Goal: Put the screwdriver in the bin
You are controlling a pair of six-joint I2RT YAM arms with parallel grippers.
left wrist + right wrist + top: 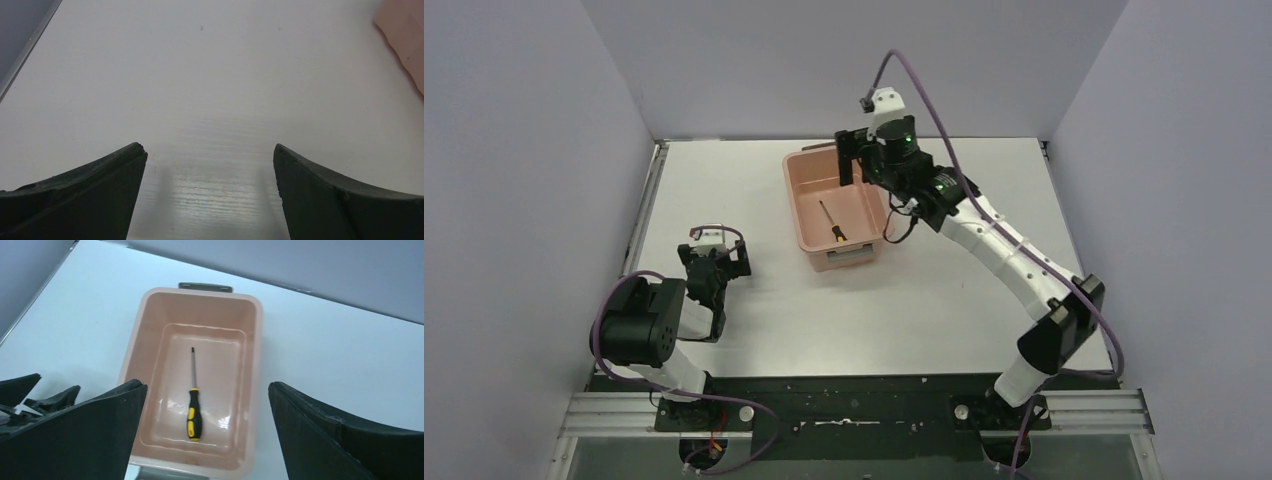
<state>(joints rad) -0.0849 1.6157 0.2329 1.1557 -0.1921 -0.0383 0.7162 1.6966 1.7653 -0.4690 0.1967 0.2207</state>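
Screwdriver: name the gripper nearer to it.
Right. The right gripper hangs open over the far end of the bin, above the screwdriver lying inside. The left gripper sits open over the table, off to the bin's left.

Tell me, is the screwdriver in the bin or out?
In. The screwdriver lies flat on the floor of the bin; the right gripper is open, holding nothing.

table (754, 190): white, matte, fills mid-frame in top view | directly on it: bin (797, 205), salmon-pink tub, upper centre of frame, long axis near-to-far, slightly skewed | black strip (854, 400) with pale specks along table's bottom edge
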